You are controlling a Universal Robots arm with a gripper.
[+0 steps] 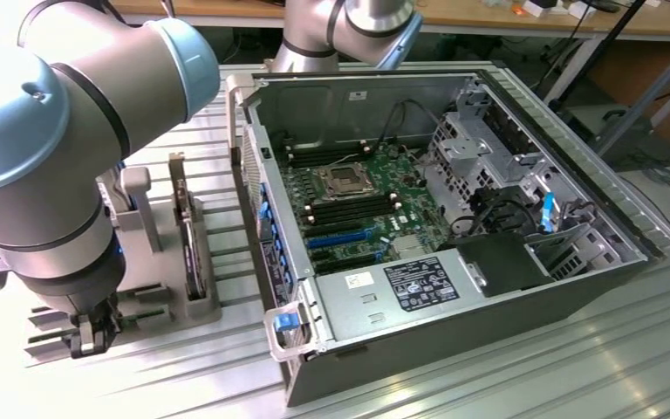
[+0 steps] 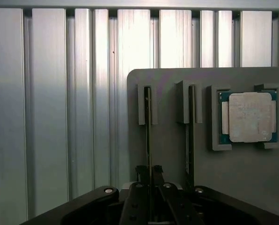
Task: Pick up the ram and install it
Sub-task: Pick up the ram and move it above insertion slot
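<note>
I'm at the pick-up step. The gripper (image 2: 149, 174) pinches the ram (image 2: 149, 133), which stands in the grey holder's (image 2: 170, 140) edge slot, farthest from the processor (image 2: 250, 117). Freeing it calls for a straight pull along the slot.

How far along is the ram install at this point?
Done: the claw is at the grey holder. In hand: its fingers pinch the ram, which stands in its slot, not yet lifted. Left: the lift and seating it on the motherboard in the open case.
</note>
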